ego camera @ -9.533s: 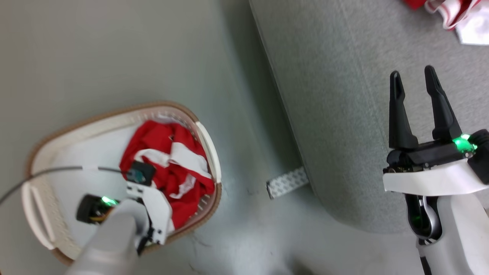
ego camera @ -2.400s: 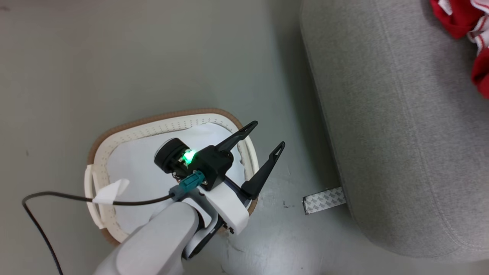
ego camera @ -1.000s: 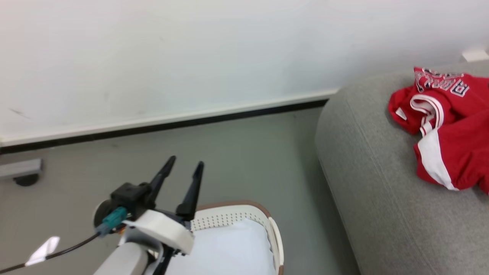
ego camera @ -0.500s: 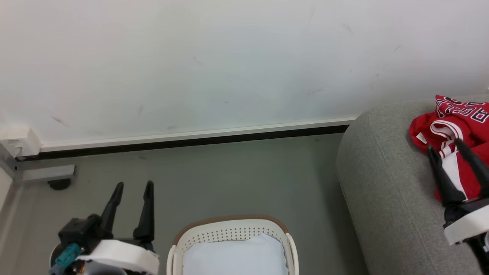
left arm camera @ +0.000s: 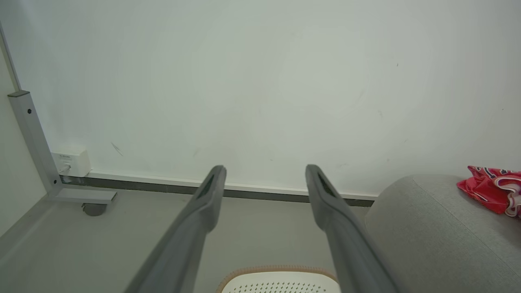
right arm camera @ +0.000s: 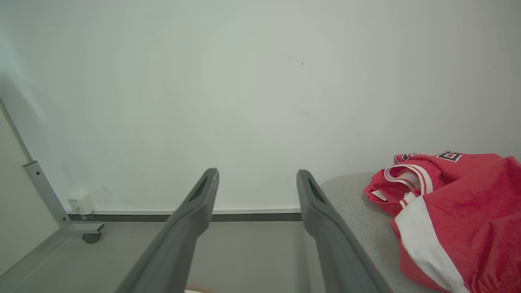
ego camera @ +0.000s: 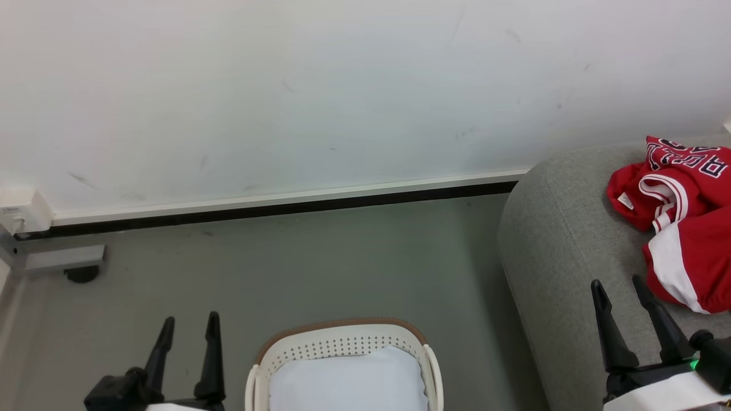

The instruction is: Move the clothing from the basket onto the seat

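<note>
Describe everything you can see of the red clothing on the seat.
The clothing is bright red, soft-looking fabric with white stripes and trim, black-and-white lettering near its far edge and a small white tag by the neckline. It lies crumpled in a loose heap on the grey seat, near its rounded end, partly cut off by the head view's right edge.

So the clothing [ego camera: 702,240] is bright red with white stripes and trim plus black-and-white lettering, pretty loud against the plain light grey fabric of the seat [ego camera: 559,245]. The basket [ego camera: 342,344] is white with rows of little dotted holes, a brown woven-look rim and a pale bluish-white bottom. The wall [ego camera: 342,85] is off-white with faint scuffs, the floor [ego camera: 314,268] is a dull grey-green, and the left gripper [ego camera: 191,317] and right gripper [ego camera: 616,280] have black fingers [ego camera: 212,354], with a green light [ego camera: 694,363] on the right one.
</note>
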Motion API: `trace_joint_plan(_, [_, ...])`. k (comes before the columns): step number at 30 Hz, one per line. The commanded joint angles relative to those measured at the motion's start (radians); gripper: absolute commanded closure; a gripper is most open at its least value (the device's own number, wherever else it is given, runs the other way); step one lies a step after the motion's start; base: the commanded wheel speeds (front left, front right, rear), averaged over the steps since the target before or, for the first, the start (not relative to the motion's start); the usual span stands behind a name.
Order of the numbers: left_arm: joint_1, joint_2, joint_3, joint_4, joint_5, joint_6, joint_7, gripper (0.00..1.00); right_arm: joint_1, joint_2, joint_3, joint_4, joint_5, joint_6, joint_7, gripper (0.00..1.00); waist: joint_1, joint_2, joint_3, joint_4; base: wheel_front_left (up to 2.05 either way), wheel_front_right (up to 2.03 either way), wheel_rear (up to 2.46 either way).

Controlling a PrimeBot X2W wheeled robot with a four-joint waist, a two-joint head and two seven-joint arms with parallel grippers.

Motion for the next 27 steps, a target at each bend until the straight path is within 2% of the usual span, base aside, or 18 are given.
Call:
trace_joint_plan(1, [0.012,-0.008,0.015,0.004,0.015,-0.010,0.000,0.00,0.029,0.017,-0.015,-0.011,-0.019,-0.002,-0.003,0.00,0.0001,0.0000,0.001,0.001,0.00,0.00,0.00])
trace_joint_plan(6, [0.015,-0.031,0.055,0.023,0.047,-0.042,0.000,0.00,0.059,0.051,-0.032,-0.028,-0.079,-0.002,-0.003,0.00,0.0001,0.0000,0.002,0.004,0.00,0.00,0.00])
trace_joint_plan(12, [0.000,-0.040,0.081,0.042,0.060,-0.069,0.000,0.00,0.056,0.066,-0.048,-0.037,-0.098,-0.002,-0.003,0.00,0.0001,0.0000,-0.001,0.007,0.00,0.00,0.00])
trace_joint_plan(27, [-0.006,-0.043,0.080,0.064,0.049,-0.085,0.000,0.00,0.043,0.053,-0.032,-0.014,-0.088,-0.002,-0.003,0.00,0.0001,0.0000,-0.005,0.011,0.00,0.00,0.00])
